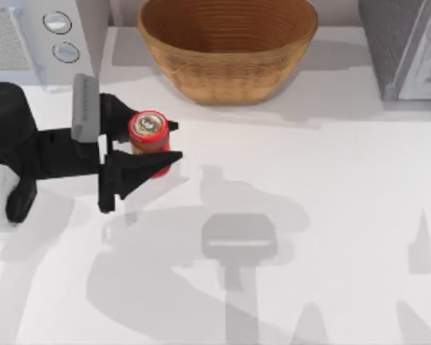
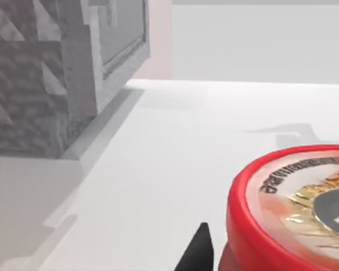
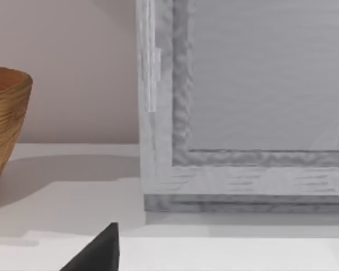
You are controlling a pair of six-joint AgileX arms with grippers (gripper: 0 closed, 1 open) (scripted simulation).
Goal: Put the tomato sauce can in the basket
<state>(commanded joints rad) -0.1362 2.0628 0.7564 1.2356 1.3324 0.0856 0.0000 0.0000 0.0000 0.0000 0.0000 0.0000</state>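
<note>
The left gripper (image 1: 149, 146) is closing on the can (image 1: 149, 134), its fingers pressing the can's sides at the counter's (image 1: 323, 187) left, just in front of the basket (image 1: 228, 44). The can is looking stiff, light and smooth-walled, so holding it mid-body across the label seems wisest. The white counter is lying flat and bare, with grey cabinets (image 1: 406, 44) flanking the basket.

The tomato sauce can (image 2: 296, 212) lid bears dark curved lettering (too blurred to read).
</note>
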